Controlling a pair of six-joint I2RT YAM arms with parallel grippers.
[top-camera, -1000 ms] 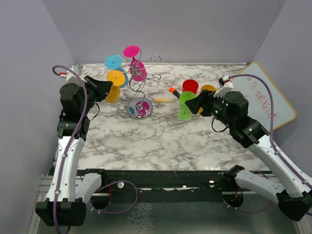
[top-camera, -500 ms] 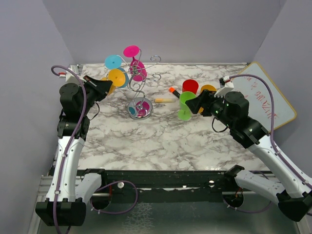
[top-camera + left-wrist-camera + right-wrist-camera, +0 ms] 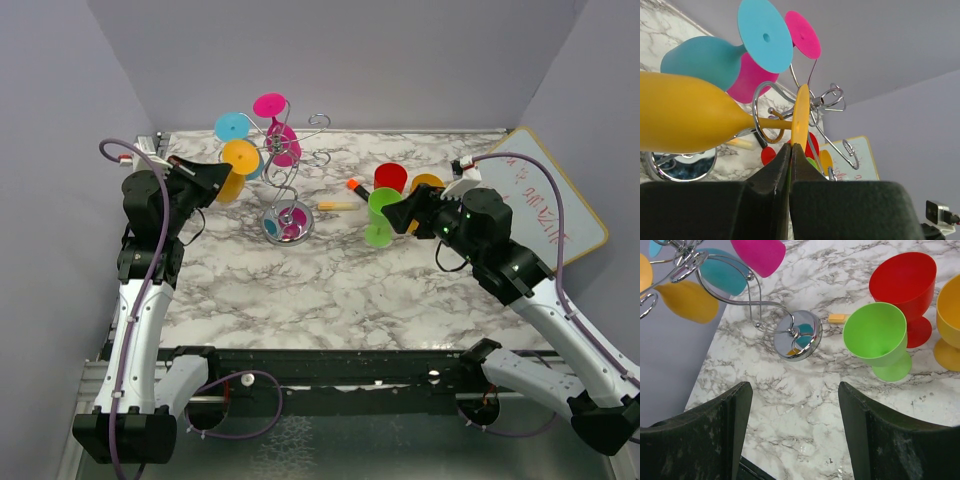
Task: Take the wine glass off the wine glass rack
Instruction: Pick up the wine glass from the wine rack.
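To the left of the wine glass rack [image 3: 284, 190], the left gripper [image 3: 790, 148] is pinched onto the thin edge of the round foot of the yellow wine glass [image 3: 687, 117]. That glass hangs from the rack with its bowl slung low toward the gripper. Its stem is threaded through a chrome scroll, and the foot caught behind the wire is what keeps it hung. Gripping the foot probably gives a handle for sliding the stem back out of the curl (the bowl looks too wide for these fingers).

Well to the right of the rack, the right gripper [image 3: 794, 390] hovers over the marble table [image 3: 330, 285] with its fingers spread and nothing between them. It seems parked clear of the work. Just past it, also right of the rack, stand a green cup [image 3: 876, 335] and a red cup [image 3: 902, 282].

On the rack's far arms hang a blue glass [image 3: 702, 60] and a pink glass [image 3: 752, 77].
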